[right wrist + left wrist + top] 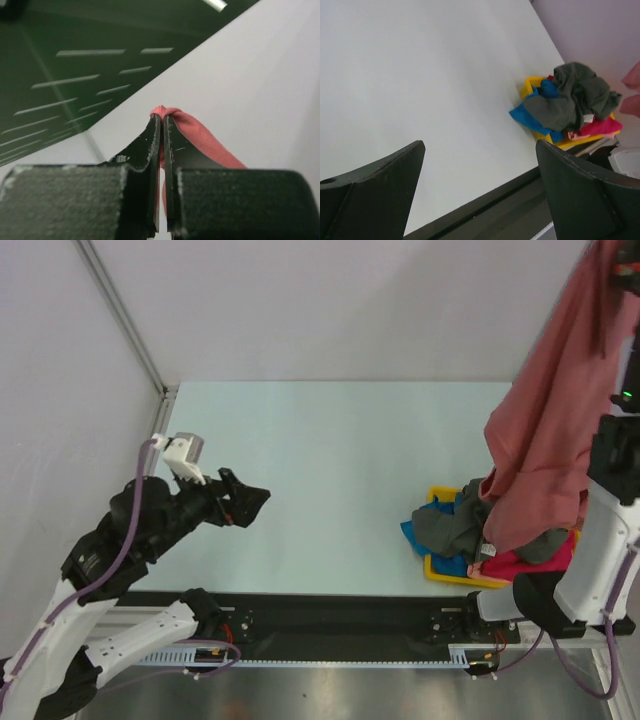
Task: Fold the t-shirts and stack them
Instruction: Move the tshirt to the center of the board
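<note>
My right gripper (163, 117) is shut on the salmon-red t-shirt (550, 400) and holds it high at the right; the cloth hangs down to the pile. In the right wrist view a fold of it (200, 137) sticks out past the closed fingertips. A dark grey t-shirt (450, 525), a bright blue one (415, 537) and a magenta-pink one (535, 562) lie crumpled in the yellow tray (437, 568). The left wrist view shows the same pile: grey (572, 100), blue (525, 115), pink (600, 127). My left gripper (250, 505) is open and empty over the table's left part.
The pale green table (330, 460) runs from the back wall to the black rail (330, 625) at the near edge. A metal post (120, 315) stands at the back left corner. The tray sits at the near right edge.
</note>
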